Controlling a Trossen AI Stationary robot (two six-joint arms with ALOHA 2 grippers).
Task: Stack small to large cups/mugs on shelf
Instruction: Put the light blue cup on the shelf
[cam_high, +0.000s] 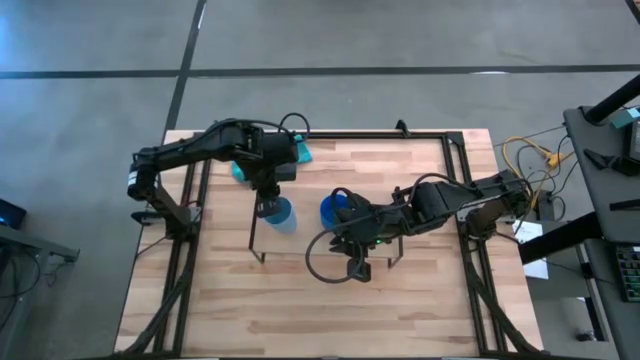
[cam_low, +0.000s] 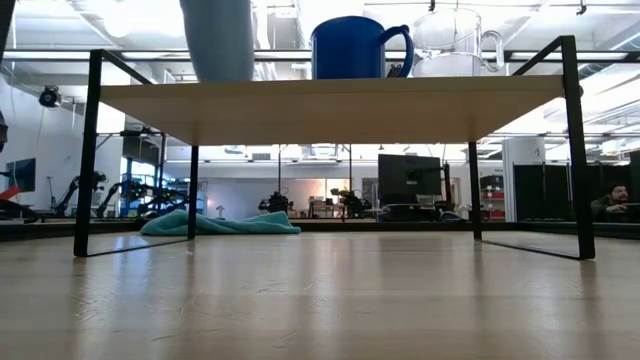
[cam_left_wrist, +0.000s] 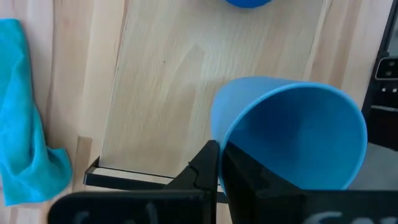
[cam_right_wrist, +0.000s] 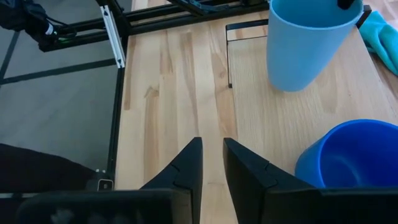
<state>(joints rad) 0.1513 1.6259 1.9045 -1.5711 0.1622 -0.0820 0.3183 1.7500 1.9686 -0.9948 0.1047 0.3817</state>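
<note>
The shelf (cam_low: 330, 105) is a light-wood board on thin black wire legs, standing mid-table (cam_high: 300, 238). In the low view three vessels show on its top. At the left is the light-blue cup (cam_low: 218, 40), with my left gripper (cam_left_wrist: 219, 174) shut on it from above (cam_high: 270, 195). The dark-blue mug (cam_low: 355, 47) stands in the middle. The clear glass cup (cam_low: 455, 45) is at the right, hidden under my right arm in the high view. My right gripper (cam_right_wrist: 212, 163) hovers near the mug (cam_right_wrist: 348, 155), slanting down. Its fingers are slightly apart with nothing between them. My left gripper holds the light-blue cup by its rim (cam_left_wrist: 217, 140), with one finger (cam_left_wrist: 261, 186) inside the cup and the other (cam_left_wrist: 202, 171) outside. The fingers come steeply from above. The cup stands upright, its base down at the shelf top (cam_low: 220, 80). Whether it rests there I cannot tell.
A teal cloth (cam_high: 300, 155) lies on the table behind the shelf, near the far edge under my left arm. The table's black frame rails (cam_right_wrist: 115, 37) run along its left and right sides. Bare wood lies between the shelf and the near edge (cam_high: 320, 310).
</note>
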